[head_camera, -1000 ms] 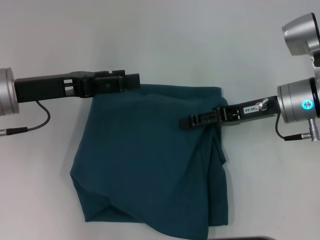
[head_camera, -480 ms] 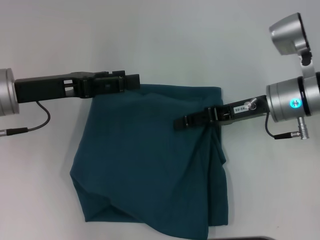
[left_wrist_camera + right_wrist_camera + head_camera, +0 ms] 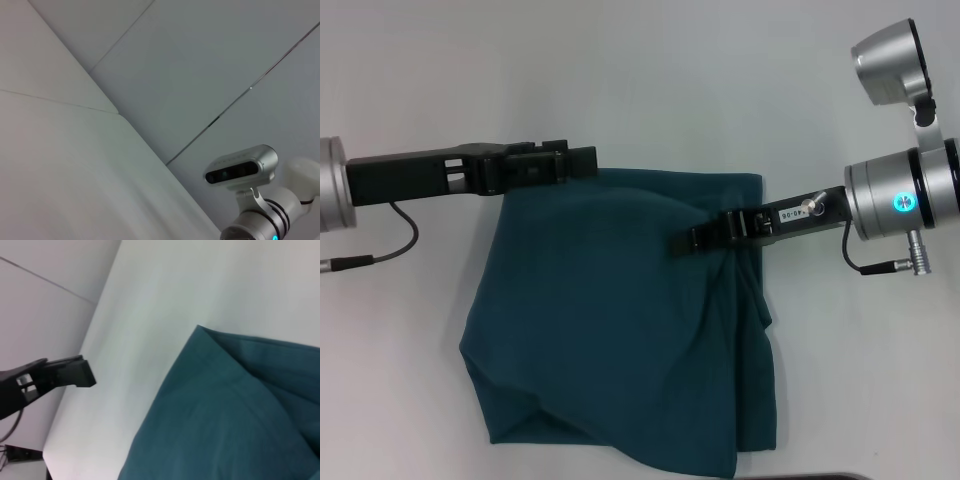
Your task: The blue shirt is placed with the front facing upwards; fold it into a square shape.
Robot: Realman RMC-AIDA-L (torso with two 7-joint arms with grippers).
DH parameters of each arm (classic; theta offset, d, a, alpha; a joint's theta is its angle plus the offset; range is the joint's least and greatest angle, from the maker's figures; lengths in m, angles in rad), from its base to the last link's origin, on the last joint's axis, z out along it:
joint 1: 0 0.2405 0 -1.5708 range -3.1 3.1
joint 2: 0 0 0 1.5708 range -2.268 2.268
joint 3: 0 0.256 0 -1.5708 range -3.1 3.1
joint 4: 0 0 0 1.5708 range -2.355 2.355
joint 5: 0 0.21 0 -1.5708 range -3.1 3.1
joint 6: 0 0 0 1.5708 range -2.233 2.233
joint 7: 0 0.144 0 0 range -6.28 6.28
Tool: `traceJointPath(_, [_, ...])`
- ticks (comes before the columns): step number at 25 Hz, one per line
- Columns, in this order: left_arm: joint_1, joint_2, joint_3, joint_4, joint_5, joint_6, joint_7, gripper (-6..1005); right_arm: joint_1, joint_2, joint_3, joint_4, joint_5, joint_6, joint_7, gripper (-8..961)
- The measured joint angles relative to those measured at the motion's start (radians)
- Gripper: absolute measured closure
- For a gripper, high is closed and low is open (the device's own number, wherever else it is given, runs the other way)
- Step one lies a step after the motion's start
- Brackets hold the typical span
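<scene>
Blue shirt (image 3: 620, 320) under right end effector (image 3: 682, 243).

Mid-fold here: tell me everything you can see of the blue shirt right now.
The blue shirt is a dark teal, soft cotton-looking cloth, already folded into a rough, lopsided rectangle on the white table. Only plain fabric shows; no print is visible. Layers overlap along the robot's right side, with creases fanning out from where the right tool lies over it. The near edge is uneven, with a diagonal flap. The left tool sits at its far left corner.
</scene>
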Motion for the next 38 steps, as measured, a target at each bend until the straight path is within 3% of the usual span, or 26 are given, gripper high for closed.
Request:
traceJointPath(7, [-0.003, 0.002, 0.001, 0.000, -0.002, 0.000, 0.000, 81, -0.007, -0.001, 0.006, -0.007, 0.028, -0.026, -0.012, 871])
traceJointPath(18, [-0.004, 0.007, -0.011, -0.002, -0.006, -0.003, -0.002, 80, 0.013, -0.007, 0.008, -0.044, 0.088, -0.112, -0.026, 870])
traceJointPath(23, [-0.004, 0.016, -0.064, -0.004, -0.008, 0.003, -0.008, 80, 0.016, -0.008, 0.008, -0.097, 0.120, -0.186, -0.006, 870])
traceJointPath(29, [-0.003, 0.028, -0.088, -0.002, -0.009, 0.011, -0.010, 81, 0.008, -0.024, 0.013, -0.135, 0.165, -0.271, 0.010, 871])
traceJointPath(38, [-0.002, 0.029, -0.098, 0.000, -0.009, 0.012, -0.011, 81, -0.005, -0.039, 0.019, -0.147, 0.171, -0.309, 0.032, 871])
